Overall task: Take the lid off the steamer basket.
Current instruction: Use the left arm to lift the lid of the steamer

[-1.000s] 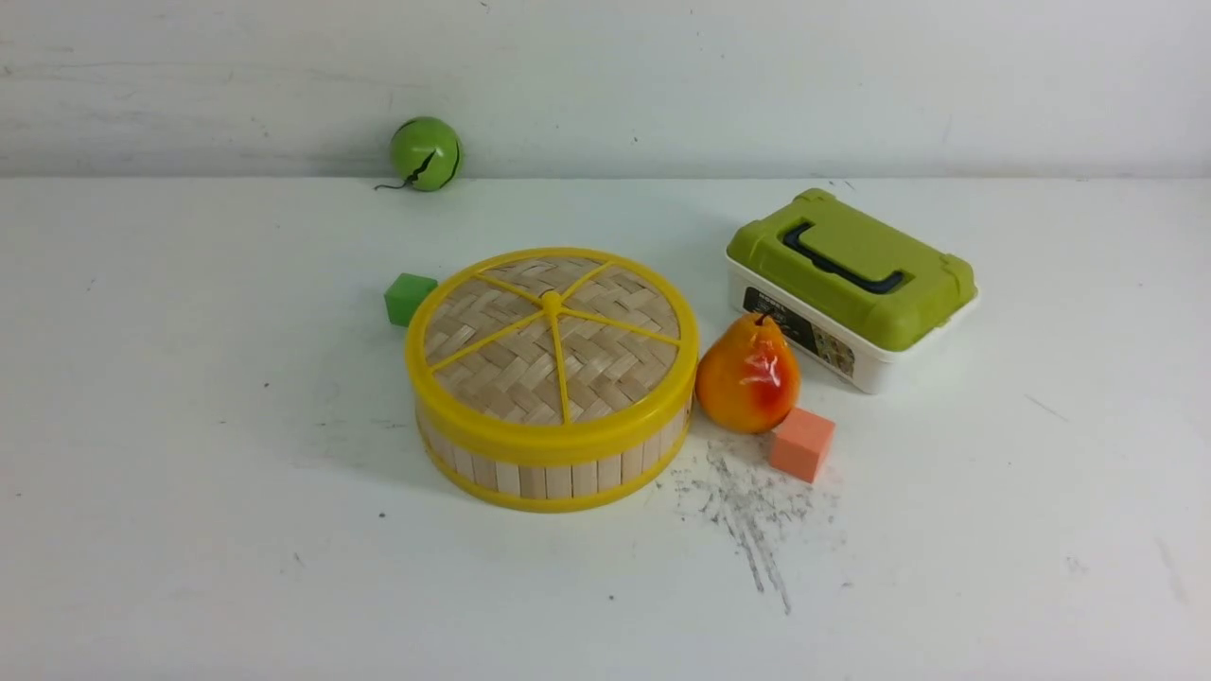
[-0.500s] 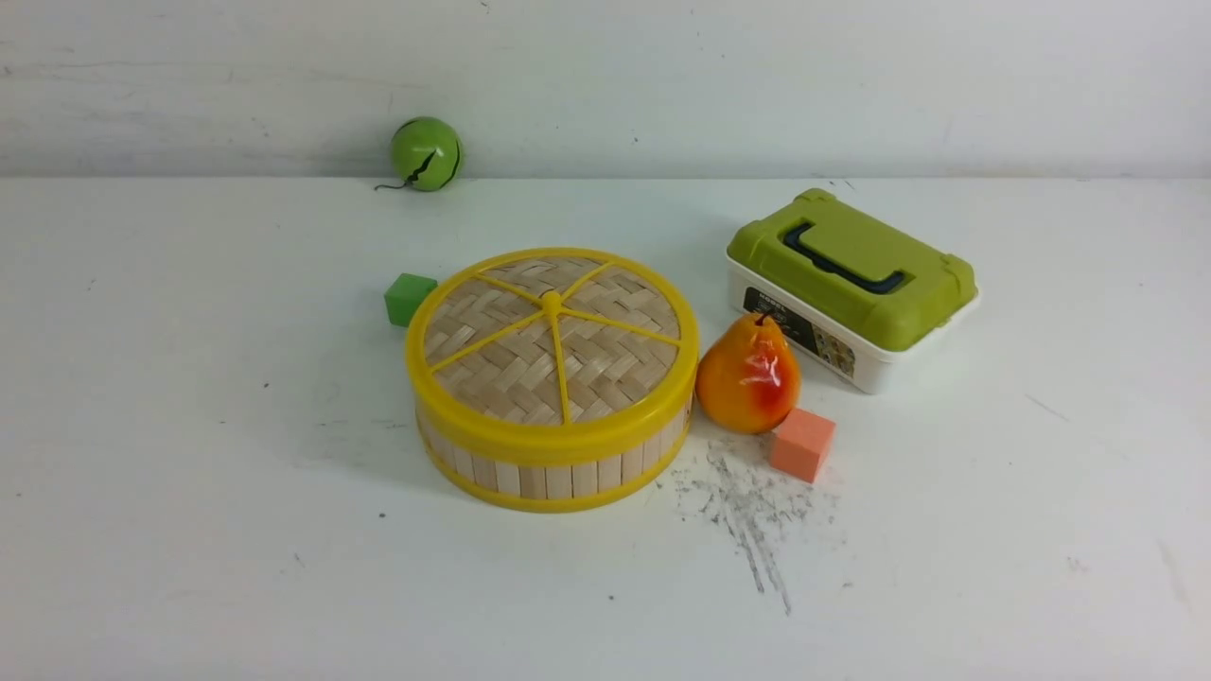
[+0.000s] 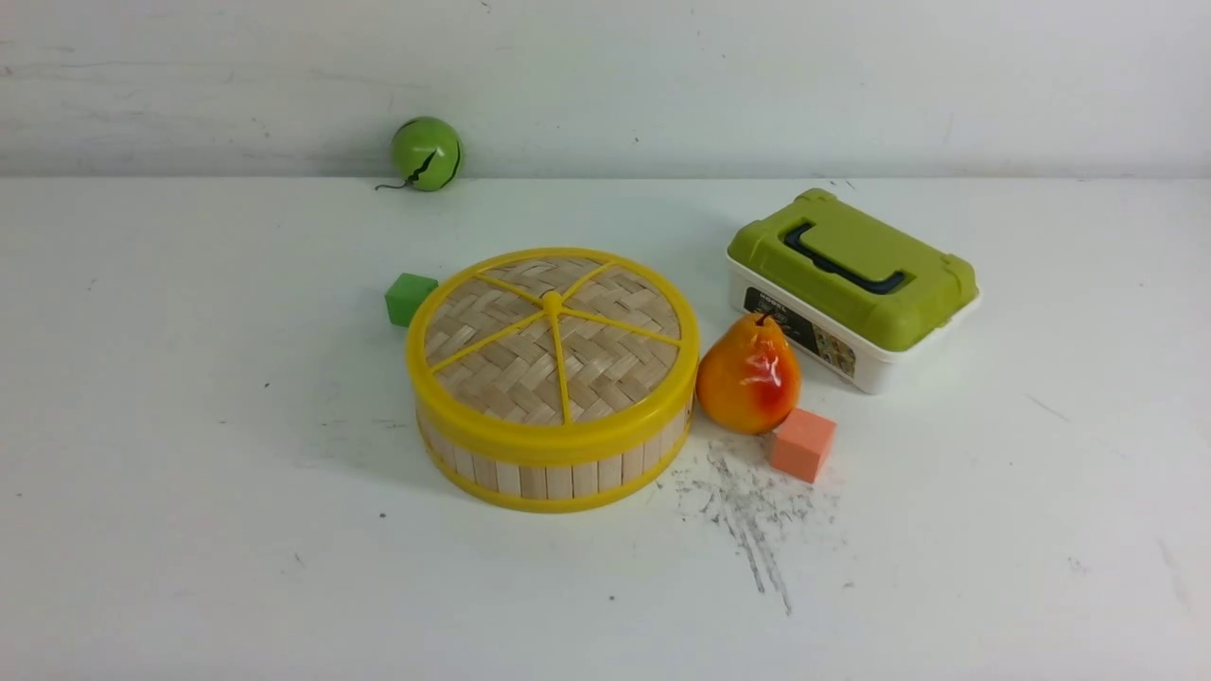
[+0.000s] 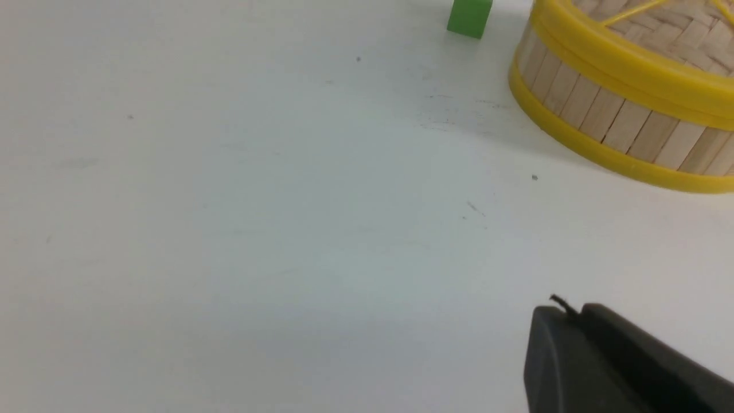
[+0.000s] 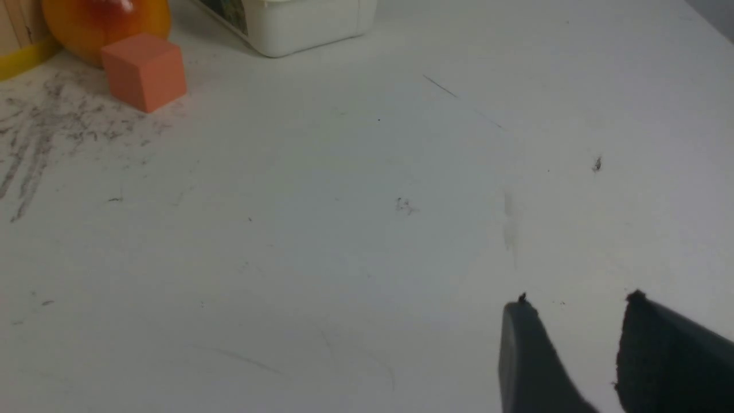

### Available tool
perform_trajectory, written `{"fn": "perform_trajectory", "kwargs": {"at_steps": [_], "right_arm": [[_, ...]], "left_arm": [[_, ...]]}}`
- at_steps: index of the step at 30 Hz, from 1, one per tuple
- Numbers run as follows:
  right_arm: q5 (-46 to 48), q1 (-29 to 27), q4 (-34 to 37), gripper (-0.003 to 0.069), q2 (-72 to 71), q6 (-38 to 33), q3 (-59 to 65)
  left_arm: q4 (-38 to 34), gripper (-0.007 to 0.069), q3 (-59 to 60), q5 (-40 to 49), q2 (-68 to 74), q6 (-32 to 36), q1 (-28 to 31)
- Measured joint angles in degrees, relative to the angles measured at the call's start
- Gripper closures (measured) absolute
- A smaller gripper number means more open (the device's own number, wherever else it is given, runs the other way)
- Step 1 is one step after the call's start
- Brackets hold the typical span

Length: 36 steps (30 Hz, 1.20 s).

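Lid (image 3: 605, 364) remains seated on steamer basket (image 3: 559, 480); removal outstanding. Left claw (image 4: 565, 310): tips together, empty. Right claw (image 5: 576, 298): parted, empty.

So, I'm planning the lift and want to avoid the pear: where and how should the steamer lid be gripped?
I'd pinch the small raised knob at the lid's center from above. It's the meeting point of the spokes and stands slightly proud of the flat weave; coming straight down should clear the pear beside the basket.
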Motion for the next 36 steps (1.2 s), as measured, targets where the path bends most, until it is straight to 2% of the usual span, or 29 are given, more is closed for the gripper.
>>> {"fn": "perform_trajectory", "kwargs": {"at_steps": [18,21,28,33,36], "right_arm": [[0.0,0.0,0.0,0.0419,0.0,0.0,0.0],[0.0,0.0,0.0,0.0419,0.0,0.0,0.0],[0.0,0.0,0.0,0.0419,0.0,0.0,0.0],[0.0,0.0,0.0,0.0419,0.0,0.0,0.0],[0.0,0.0,0.0,0.0419,0.0,0.0,0.0]], "left_arm": [[-0.1,0.0583,0.0,-33.0,0.0,0.0,0.0],[-0.1,0.0580,0.0,-43.3,0.0,0.0,0.0],[-0.2,0.0577,0.0,-55.3,0.0,-0.3,0.0],[-0.2,0.0573,0.0,-61.5,0.0,-4.8,0.0],[-0.2,0.0568,0.0,-66.6,0.0,-13.0,0.0]]}}
